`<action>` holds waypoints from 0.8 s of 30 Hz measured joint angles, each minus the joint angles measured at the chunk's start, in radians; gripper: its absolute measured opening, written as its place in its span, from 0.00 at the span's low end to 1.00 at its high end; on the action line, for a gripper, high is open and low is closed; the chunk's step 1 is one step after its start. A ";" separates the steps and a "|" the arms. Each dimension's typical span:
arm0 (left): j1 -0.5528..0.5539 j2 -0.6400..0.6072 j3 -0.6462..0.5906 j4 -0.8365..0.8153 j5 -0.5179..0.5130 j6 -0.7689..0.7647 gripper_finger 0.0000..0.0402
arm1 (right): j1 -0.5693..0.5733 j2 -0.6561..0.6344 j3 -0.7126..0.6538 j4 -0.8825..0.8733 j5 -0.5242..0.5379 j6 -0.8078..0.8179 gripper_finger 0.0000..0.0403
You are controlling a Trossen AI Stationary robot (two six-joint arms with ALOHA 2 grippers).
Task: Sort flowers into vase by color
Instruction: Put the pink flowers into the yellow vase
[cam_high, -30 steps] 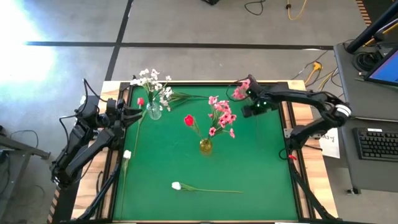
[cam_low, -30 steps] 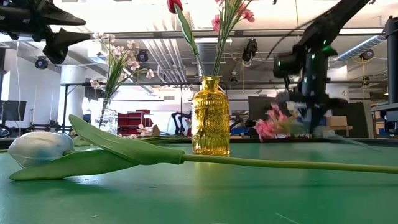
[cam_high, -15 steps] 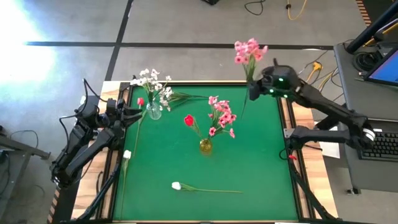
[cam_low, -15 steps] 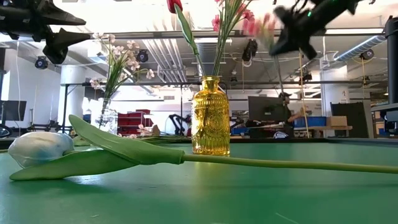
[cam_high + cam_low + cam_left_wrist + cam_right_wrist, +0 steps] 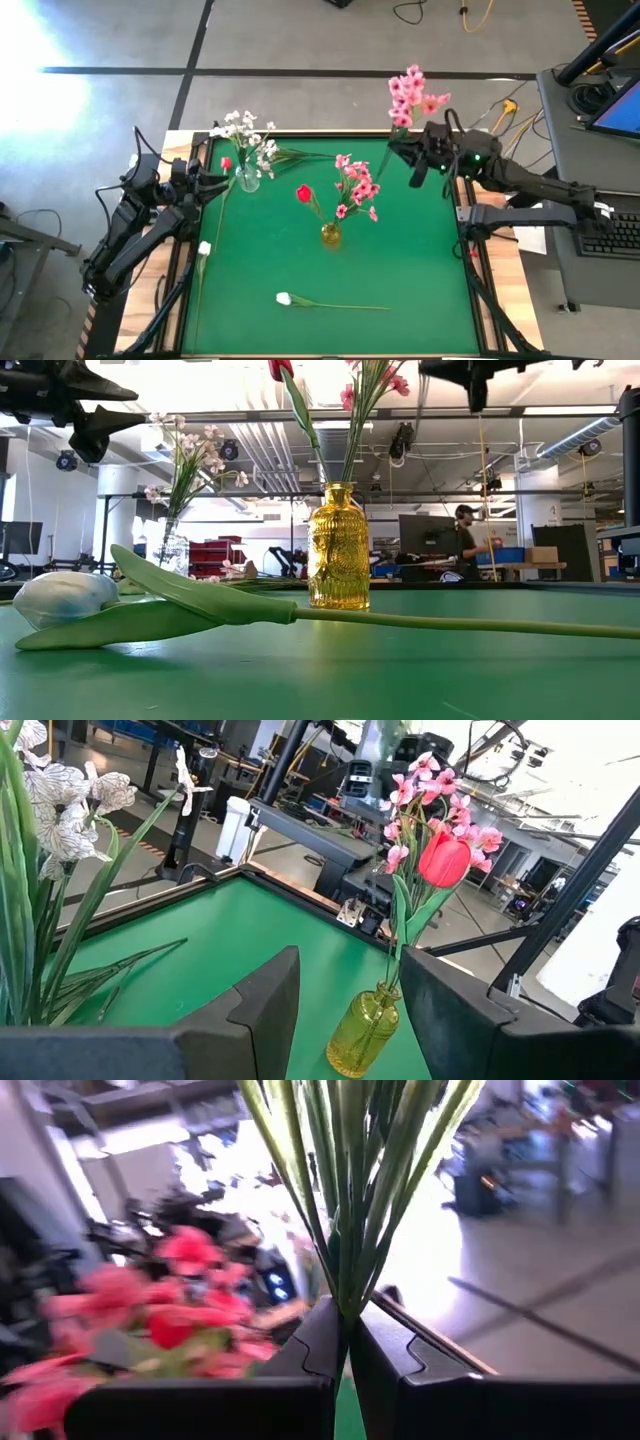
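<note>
Pink blossom spray [image 5: 409, 95] blurs beyond the clamped right claw [image 5: 408, 155].

A green-topped table [image 5: 400, 270] with wooden edges is carrying 2 vases: a yellow glass vase [image 5: 330, 236] standing near the middle and a clear glass vase [image 5: 247, 181] toward the far left corner. 2 white tulips are lying flat, one [image 5: 325, 303] near the front, one [image 5: 203, 256] along the left edge.
</note>
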State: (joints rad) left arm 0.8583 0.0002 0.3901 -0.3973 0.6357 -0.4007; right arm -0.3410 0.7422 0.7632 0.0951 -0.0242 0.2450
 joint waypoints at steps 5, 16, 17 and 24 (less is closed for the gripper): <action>0.000 0.000 0.000 0.000 0.000 0.000 0.40 | 0.110 0.012 -0.086 0.210 0.037 -0.058 0.03; -0.004 0.012 0.008 0.045 0.070 -0.008 0.40 | 0.270 0.011 -0.182 0.332 0.220 -0.178 0.03; -0.005 0.018 0.011 0.071 0.081 -0.011 0.40 | 0.277 0.011 -0.185 0.333 0.220 -0.179 0.03; -0.005 0.118 0.094 0.207 0.089 -0.002 0.40 | 0.298 0.011 -0.201 0.333 0.238 -0.187 0.03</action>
State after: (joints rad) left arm 0.8536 0.1179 0.4838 -0.1903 0.7242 -0.4031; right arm -0.0429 0.7536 0.5617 0.4282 0.2142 0.0578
